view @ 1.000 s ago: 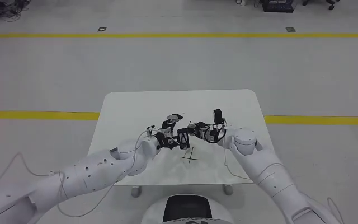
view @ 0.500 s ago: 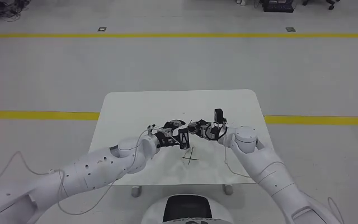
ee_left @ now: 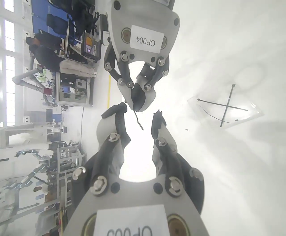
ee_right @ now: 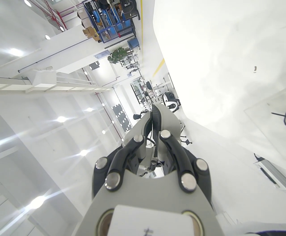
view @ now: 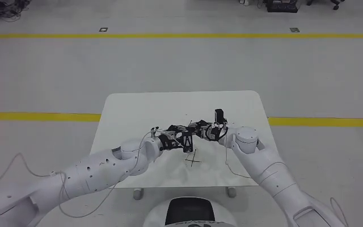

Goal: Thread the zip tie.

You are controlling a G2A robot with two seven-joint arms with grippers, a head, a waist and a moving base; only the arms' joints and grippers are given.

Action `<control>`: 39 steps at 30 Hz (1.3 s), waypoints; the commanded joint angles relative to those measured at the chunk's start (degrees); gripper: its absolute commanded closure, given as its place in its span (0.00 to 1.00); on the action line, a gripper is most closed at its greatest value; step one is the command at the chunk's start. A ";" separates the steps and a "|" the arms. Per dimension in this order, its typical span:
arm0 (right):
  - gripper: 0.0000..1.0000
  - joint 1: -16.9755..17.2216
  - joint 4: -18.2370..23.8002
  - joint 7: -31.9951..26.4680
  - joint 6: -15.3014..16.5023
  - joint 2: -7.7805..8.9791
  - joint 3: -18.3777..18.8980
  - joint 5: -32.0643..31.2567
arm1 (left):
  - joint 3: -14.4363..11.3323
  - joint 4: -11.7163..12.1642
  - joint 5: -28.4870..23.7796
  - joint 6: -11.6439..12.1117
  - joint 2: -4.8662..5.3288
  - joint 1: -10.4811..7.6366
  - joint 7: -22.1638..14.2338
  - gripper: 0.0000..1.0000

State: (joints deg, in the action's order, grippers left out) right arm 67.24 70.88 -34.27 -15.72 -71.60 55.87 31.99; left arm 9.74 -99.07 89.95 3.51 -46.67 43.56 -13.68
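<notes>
Above white worktop centre, right pincer clamped shut on thin black plastic zip tie; left pincer partly open, tie's free end between its tips.

Thin black zip tie, one end between the right gripper's jaws.

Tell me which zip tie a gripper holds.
The zip tie sticking out of the shut right gripper, toward the open left gripper; the others lie crossed on the table.

Lab hall: yellow floor lines, equipment racks.
</notes>
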 commanded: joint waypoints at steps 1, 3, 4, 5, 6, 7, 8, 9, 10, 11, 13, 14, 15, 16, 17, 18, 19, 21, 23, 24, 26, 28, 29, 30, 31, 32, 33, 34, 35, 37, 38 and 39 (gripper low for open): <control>1.00 -0.16 -0.20 -0.13 0.03 -0.09 -0.14 0.02 | 0.00 0.06 0.00 0.04 -0.05 -0.02 0.08 0.80; 1.00 -0.29 -0.40 -0.34 0.11 -0.18 -0.25 0.08 | 0.00 0.12 0.00 0.02 -0.09 -0.03 0.09 0.80; 1.00 -0.33 -0.50 -0.41 0.15 -0.22 -0.28 0.09 | 0.00 0.14 0.00 -0.04 -0.10 -0.02 0.10 0.81; 1.00 -0.38 -0.60 -0.48 0.18 -0.26 -0.32 0.09 | 0.00 0.16 0.00 -0.10 -0.12 -0.01 0.10 0.82; 1.00 -0.42 -0.66 -0.58 0.20 -0.28 -0.34 0.11 | 0.00 0.18 0.00 -0.12 -0.13 -0.02 0.09 0.82; 1.00 -0.44 -0.73 -0.66 0.24 -0.31 -0.34 0.12 | 0.00 0.19 0.00 -0.14 -0.13 -0.03 0.08 0.83; 1.00 -0.44 -0.80 -0.73 0.33 -0.34 -0.33 0.13 | 0.00 0.21 0.00 -0.13 -0.14 -0.04 0.05 0.84; 1.00 -0.43 -0.83 -0.81 0.40 -0.35 -0.31 0.16 | 0.00 0.22 0.00 -0.16 -0.14 -0.06 -0.02 0.84; 1.00 -0.41 -0.86 -0.88 0.47 -0.36 -0.28 0.15 | 0.00 0.20 0.00 -0.17 -0.14 -0.08 -0.08 0.84; 1.00 -0.38 -0.87 -0.95 0.52 -0.36 -0.24 0.13 | 0.00 0.18 0.00 -0.18 -0.14 -0.08 -0.12 0.84; 1.00 -0.29 -0.85 -1.14 0.64 -0.36 -0.14 0.06 | 0.00 0.20 0.00 -0.26 -0.14 -0.09 -0.13 0.85; 1.00 -0.24 -0.83 -1.24 0.71 -0.36 -0.09 0.05 | 0.00 0.21 0.00 -0.27 -0.14 -0.09 -0.13 0.85; 1.00 -0.18 -0.82 -1.38 0.77 -0.35 -0.01 0.04 | 0.00 0.22 0.00 -0.31 -0.14 -0.08 -0.12 0.86; 1.00 -0.13 -0.81 -1.48 0.81 -0.35 0.05 0.05 | 0.00 0.24 0.00 -0.35 -0.14 -0.08 -0.10 0.86; 1.00 -0.10 -0.80 -1.61 0.84 -0.35 0.09 0.05 | 0.00 0.25 0.00 -0.35 -0.14 -0.08 -0.07 0.86; 1.00 -0.08 -0.80 -1.71 0.87 -0.35 0.14 0.04 | 0.00 0.26 0.00 -0.36 -0.14 -0.08 -0.05 0.87; 1.00 -0.05 -0.80 -1.84 0.94 -0.35 0.19 0.03 | 0.00 0.27 0.00 -0.35 -0.14 -0.09 -0.03 0.89; 1.00 0.01 -0.79 -2.05 1.11 -0.34 0.29 0.00 | 0.00 0.28 0.00 -0.32 -0.15 -0.11 -0.02 0.91; 1.00 0.08 -0.76 -2.25 1.26 -0.34 0.39 -0.03 | 0.00 0.30 0.00 -0.28 -0.15 -0.11 0.02 0.95; 1.00 0.11 -0.75 -2.34 1.32 -0.35 0.42 -0.04 | 0.00 0.30 0.00 -0.27 -0.16 -0.11 0.04 0.95; 1.00 0.15 -0.73 -2.51 1.39 -0.35 0.50 -0.07 | 0.00 0.33 0.00 -0.27 -0.17 -0.11 0.07 0.96; 1.00 0.18 -0.72 -2.66 1.46 -0.35 0.57 -0.09 | 0.00 0.34 0.00 -0.28 -0.18 -0.12 0.09 0.94; 1.00 0.20 -0.69 -2.74 1.50 -0.36 0.60 -0.12 | 0.00 0.36 0.00 -0.31 -0.19 -0.12 0.12 0.93; 1.00 0.22 -0.68 -2.78 1.54 -0.36 0.63 -0.14 | 0.00 0.37 0.00 -0.35 -0.19 -0.12 0.13 0.93; 1.00 0.25 -0.67 -2.82 1.59 -0.36 0.66 -0.14 | 0.00 0.37 0.00 -0.40 -0.19 -0.12 0.17 0.91; 1.00 0.28 -0.66 -2.85 1.63 -0.37 0.70 -0.16 | 0.00 0.39 0.00 -0.44 -0.19 -0.11 0.22 0.88; 1.00 0.31 -0.67 -2.86 1.66 -0.37 0.74 -0.17 | 0.00 0.40 0.00 -0.45 -0.19 -0.11 0.24 0.85; 1.00 0.35 -0.67 -2.87 1.71 -0.37 0.78 -0.16 | 0.00 0.41 0.00 -0.44 -0.19 -0.10 0.25 0.83; 1.00 0.40 -0.67 -2.88 1.75 -0.37 0.83 -0.16 | 0.00 0.41 0.00 -0.43 -0.19 -0.10 0.23 0.80; 1.00 0.51 -0.64 -2.91 1.83 -0.37 0.96 -0.18 | 0.00 0.41 0.00 -0.48 -0.18 -0.09 0.16 0.79; 1.00 0.57 -0.60 -2.94 1.88 -0.36 1.01 -0.19 | 0.00 0.44 0.00 -0.54 -0.18 -0.08 0.12 0.79; 1.00 0.65 -0.55 -2.97 1.93 -0.35 1.09 -0.22 | 0.00 0.44 0.00 -0.59 -0.17 -0.08 0.10 0.79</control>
State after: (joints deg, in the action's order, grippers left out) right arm 67.82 70.28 -37.21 -13.84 -71.96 56.89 31.79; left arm 9.74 -98.64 89.95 2.98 -46.85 43.47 -13.54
